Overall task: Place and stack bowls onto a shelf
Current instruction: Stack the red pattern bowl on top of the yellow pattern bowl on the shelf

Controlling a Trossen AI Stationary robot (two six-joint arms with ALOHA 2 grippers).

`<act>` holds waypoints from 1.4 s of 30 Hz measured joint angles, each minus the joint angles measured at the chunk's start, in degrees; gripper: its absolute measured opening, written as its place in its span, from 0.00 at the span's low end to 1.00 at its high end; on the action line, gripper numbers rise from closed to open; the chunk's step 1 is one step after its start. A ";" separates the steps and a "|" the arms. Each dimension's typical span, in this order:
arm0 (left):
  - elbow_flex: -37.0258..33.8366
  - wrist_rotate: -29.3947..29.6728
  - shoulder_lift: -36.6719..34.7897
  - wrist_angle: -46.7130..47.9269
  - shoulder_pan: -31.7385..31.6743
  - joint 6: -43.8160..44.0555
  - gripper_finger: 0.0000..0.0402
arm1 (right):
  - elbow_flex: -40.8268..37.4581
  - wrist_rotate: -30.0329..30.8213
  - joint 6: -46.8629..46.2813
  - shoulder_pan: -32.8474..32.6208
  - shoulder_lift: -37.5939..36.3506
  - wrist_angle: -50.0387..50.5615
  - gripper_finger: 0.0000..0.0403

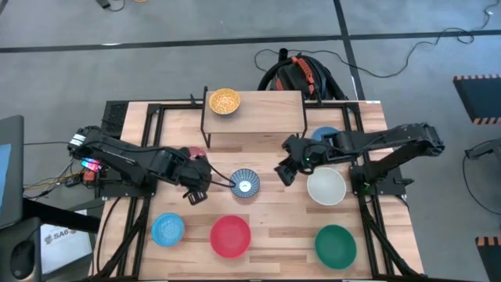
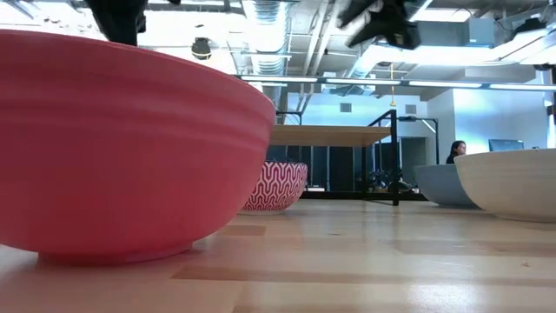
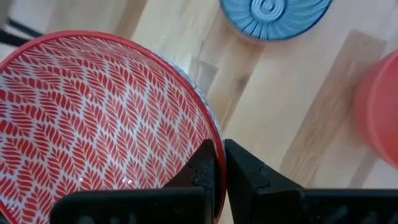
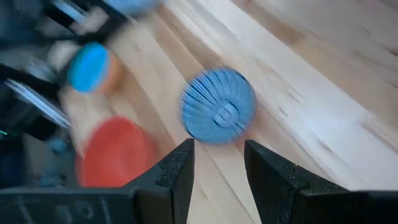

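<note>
Slatted wooden tabletop (image 1: 274, 211) carries the shelf (image 1: 254, 110) with a yellow bowl (image 1: 224, 101) on it, while the left pincer (image 3: 219, 163) pinches the rim of the red-patterned bowl (image 3: 93, 124) and the right pincer (image 4: 217, 165) hovers spread near the blue-and-white bowl (image 1: 245, 182).

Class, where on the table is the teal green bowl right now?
In the high view the teal green bowl sits at the table's front right corner, right of the red bowl and below the white bowl.
</note>
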State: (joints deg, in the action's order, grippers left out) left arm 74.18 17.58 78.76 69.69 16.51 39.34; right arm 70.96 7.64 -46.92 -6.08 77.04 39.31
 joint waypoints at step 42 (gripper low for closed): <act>30.62 -5.19 18.29 -0.91 -44.19 -60.47 0.00 | 0.09 2.95 -6.30 -2.50 0.50 -3.06 0.41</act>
State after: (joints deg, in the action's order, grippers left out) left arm 104.79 12.39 97.05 68.78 -27.67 -21.13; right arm 71.05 10.59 -53.22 -8.58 77.54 36.25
